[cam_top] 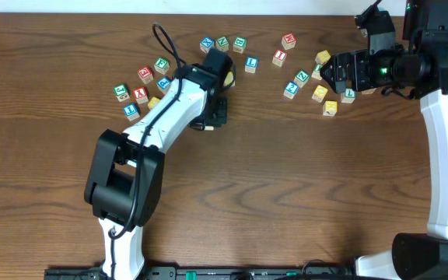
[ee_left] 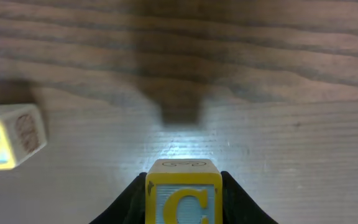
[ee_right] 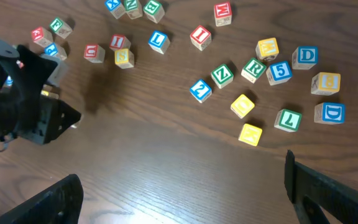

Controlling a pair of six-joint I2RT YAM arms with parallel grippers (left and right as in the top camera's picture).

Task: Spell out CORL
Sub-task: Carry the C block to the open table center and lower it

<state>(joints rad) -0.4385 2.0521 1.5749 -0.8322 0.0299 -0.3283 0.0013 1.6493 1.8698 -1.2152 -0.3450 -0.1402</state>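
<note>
My left gripper [cam_top: 217, 111] is shut on a yellow-edged cube with a yellow C on pale blue [ee_left: 183, 194]. It holds the cube a little above the bare wood, and the cube's shadow falls ahead of it. A second yellow-faced cube [ee_left: 11, 137] lies on the table to its left. The green R cube [ee_right: 252, 68] and the blue L cube [ee_right: 158, 40] lie among the loose cubes. My right gripper [ee_right: 185, 199] hangs open over bare wood near the right-hand cluster, holding nothing.
Loose letter cubes lie in two clusters: one at the back left [cam_top: 142, 85] and one at the back right [cam_top: 309, 82], with a short row [cam_top: 222, 43] between them. The left arm [ee_right: 17, 93] fills the left of the right wrist view.
</note>
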